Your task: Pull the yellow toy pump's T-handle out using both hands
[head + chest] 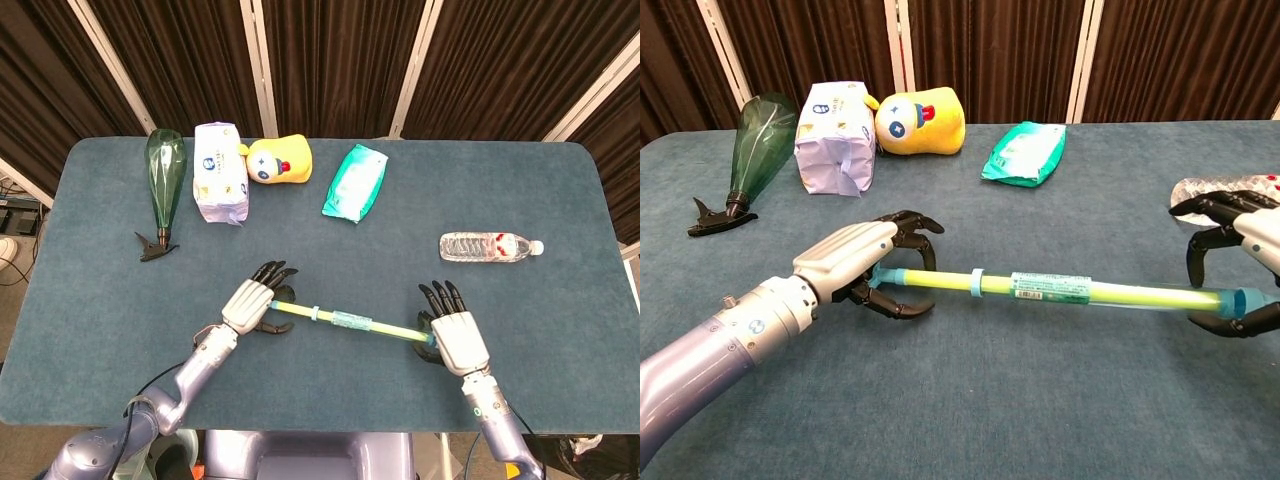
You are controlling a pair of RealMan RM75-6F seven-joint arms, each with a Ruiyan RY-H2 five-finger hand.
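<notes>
Far left on the blue table [110, 330] we see a green spray bottle [164, 185] lying on its side with its black trigger head toward the robot. Just to its right stands a white and lavender tissue pack [220, 185], and beside that a yellow plush toy [280, 160].

Nearer the robot, the left hand [250, 305] is wrapped over the blue T-handle [880, 281] of the yellow toy pump [345, 323]; in the chest view its dark fingers [910, 222] curl above and below the handle, so we read it as gripping that end. From there the pump runs rightward across the middle of the near table, a thin yellow rod passing through a pale blue collar [978, 284] into a clear labelled barrel [1060, 290]. In the chest view the pump appears raised off the cloth, though we cannot confirm this for its whole length.

Behind it, mid-table, lies a green wipes packet [355, 182].

The right hand [455, 335] sits at the pump's far end, where a blue cap [1245, 300] shows between thumb and curved fingers; we take it as holding the barrel end. Beyond this hand a clear water bottle [490, 246] lies on its side, well apart from the pump in the head view.
</notes>
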